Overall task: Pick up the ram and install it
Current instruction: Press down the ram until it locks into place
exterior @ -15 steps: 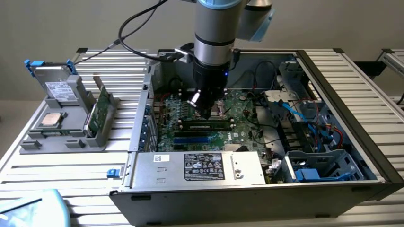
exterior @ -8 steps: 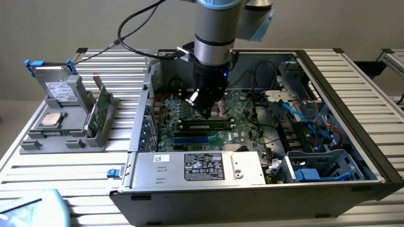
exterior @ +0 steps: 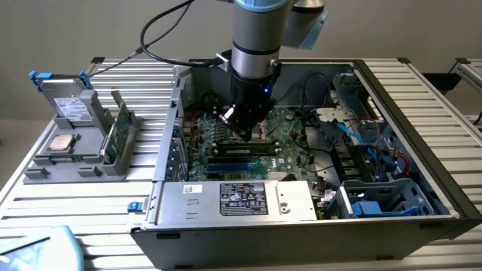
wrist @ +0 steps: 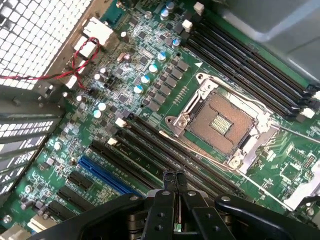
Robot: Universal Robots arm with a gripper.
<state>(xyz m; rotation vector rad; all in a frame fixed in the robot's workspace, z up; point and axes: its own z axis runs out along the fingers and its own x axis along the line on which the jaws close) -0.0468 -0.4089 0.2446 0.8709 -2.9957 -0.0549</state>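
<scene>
The gripper (wrist: 174, 181) is seen with its two black fingers (wrist: 165, 197) pressed together, nothing being clamped between them. In the exterior view the fingertips are held just above the ram (exterior: 245, 150), which is seated lengthwise in one of the black slots (wrist: 165, 152) directly beneath them; whether the tips touch its upper edge cannot be told. Just beyond the fingers an open processor socket (wrist: 225, 122) with a metal frame is found on the green board (wrist: 125, 75), and a blue slot (wrist: 107, 176) is set close beside the black ones. Farther out, a silver power supply (exterior: 241, 200) is mounted inside the open computer case (exterior: 421, 101). Well away from the fingers, outside the case, a broader green card (exterior: 114, 135) is stood upright in a grey holder (exterior: 75, 164) on the slatted table (exterior: 45, 203).
</scene>
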